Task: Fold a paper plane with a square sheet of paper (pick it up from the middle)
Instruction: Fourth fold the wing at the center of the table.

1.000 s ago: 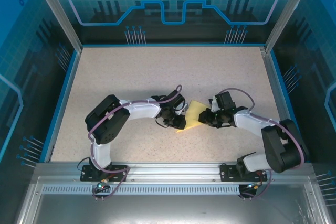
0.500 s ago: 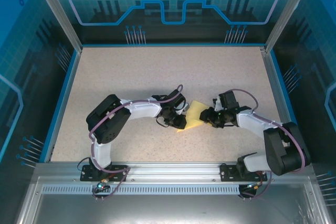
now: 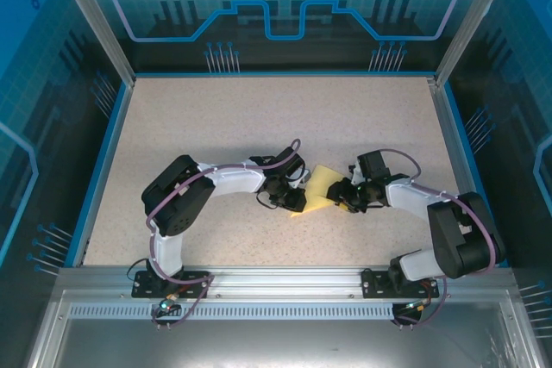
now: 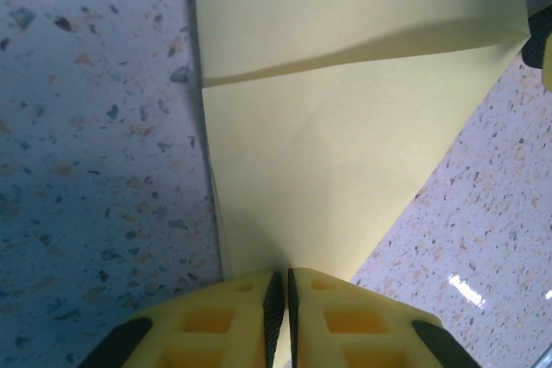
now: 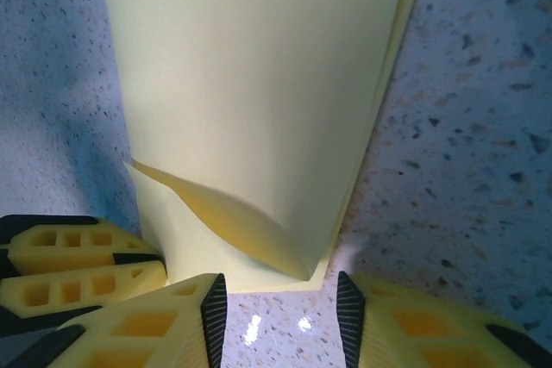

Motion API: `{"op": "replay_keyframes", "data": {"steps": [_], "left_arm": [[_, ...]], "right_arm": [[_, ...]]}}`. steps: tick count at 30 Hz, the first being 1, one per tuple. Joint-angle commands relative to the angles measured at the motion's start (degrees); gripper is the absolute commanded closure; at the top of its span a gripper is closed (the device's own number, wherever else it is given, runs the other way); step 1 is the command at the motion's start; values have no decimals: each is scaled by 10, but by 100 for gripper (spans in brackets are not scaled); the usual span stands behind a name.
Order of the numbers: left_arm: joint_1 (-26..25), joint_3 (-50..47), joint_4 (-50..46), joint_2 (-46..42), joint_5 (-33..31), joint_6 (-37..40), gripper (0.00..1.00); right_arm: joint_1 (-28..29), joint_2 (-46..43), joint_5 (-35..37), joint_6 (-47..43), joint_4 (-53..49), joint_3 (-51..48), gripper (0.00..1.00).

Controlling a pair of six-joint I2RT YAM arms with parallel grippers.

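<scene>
The pale-yellow sheet of paper [image 3: 316, 187] lies folded in layers on the table between the two arms. My left gripper [image 3: 291, 199] is shut on its left corner; in the left wrist view the jaws [image 4: 281, 292] pinch the paper [image 4: 345, 127], which fans out ahead with a crease across it. My right gripper [image 3: 341, 196] sits at the paper's right edge. In the right wrist view it [image 5: 278, 308] stands open just short of the paper [image 5: 259, 84], where a loose flap [image 5: 233, 221] curls up. The left gripper's yellow fingers [image 5: 78, 265] show at the lower left.
The speckled tabletop [image 3: 259, 118] is bounded by a blue rim [image 3: 97, 170] and transparent walls. The aluminium rail [image 3: 285, 277] with both arm bases runs along the near edge. Open tabletop lies beyond the paper.
The right gripper shifted slightly right, then back left to the paper's right edge. The left arm and the paper stayed put.
</scene>
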Motion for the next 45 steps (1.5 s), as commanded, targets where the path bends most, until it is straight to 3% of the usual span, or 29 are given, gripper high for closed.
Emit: {"op": "replay_keyframes", "data": {"steps": [1, 23, 37, 45], "left_arm": [[2, -24, -9, 39, -40, 15, 84], [3, -20, -8, 42, -31, 14, 84], [30, -19, 25, 25, 55, -21, 81], [39, -7, 17, 11, 69, -21, 80]], "right_arm": [[5, 7, -16, 10, 12, 10, 60], [6, -5, -48, 44, 70, -9, 62], [28, 6, -55, 67, 131, -35, 63], [38, 29, -23, 49, 103, -19, 72]]}}
